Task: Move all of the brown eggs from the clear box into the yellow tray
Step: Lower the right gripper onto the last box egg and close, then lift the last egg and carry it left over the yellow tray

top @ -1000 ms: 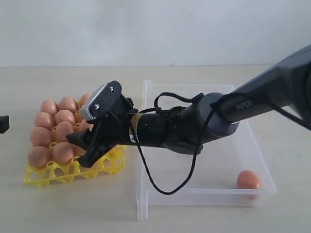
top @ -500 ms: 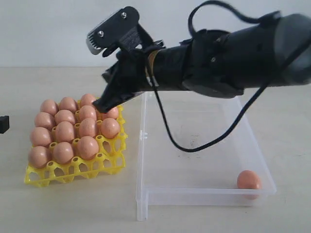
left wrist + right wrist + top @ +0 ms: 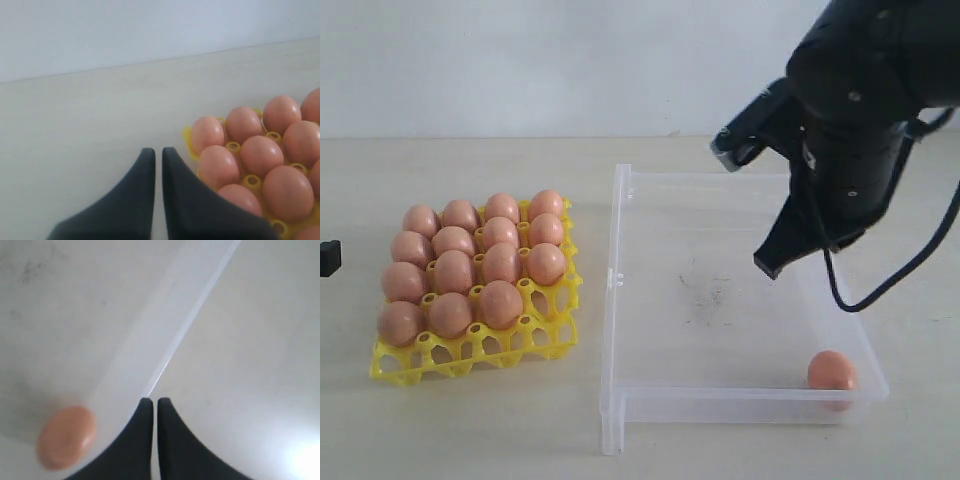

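One brown egg (image 3: 832, 370) lies in the near right corner of the clear box (image 3: 611, 300); it also shows in the right wrist view as an egg (image 3: 66, 436) beside the box wall (image 3: 165, 340). Several brown eggs (image 3: 500, 264) fill the back rows of the yellow tray (image 3: 470, 350). My right gripper (image 3: 772, 265) hangs shut and empty above the right half of the box, its tips (image 3: 151, 400) up over the box's wall. Shut with nothing held, the left gripper (image 3: 155, 150) hangs high beside the tray, where eggs (image 3: 250, 155) show close by.
The tray's front row of cups (image 3: 440, 358) holds no eggs. A black part of the left arm (image 3: 327, 256) shows at the table's left edge. Dark specks (image 3: 705, 290) mark the box floor. A pale wall stands behind the table.
The right gripper was open and low over the tray, then rose, shut and swung right to hang over the box. One more egg sits in the tray. The left gripper stayed still.
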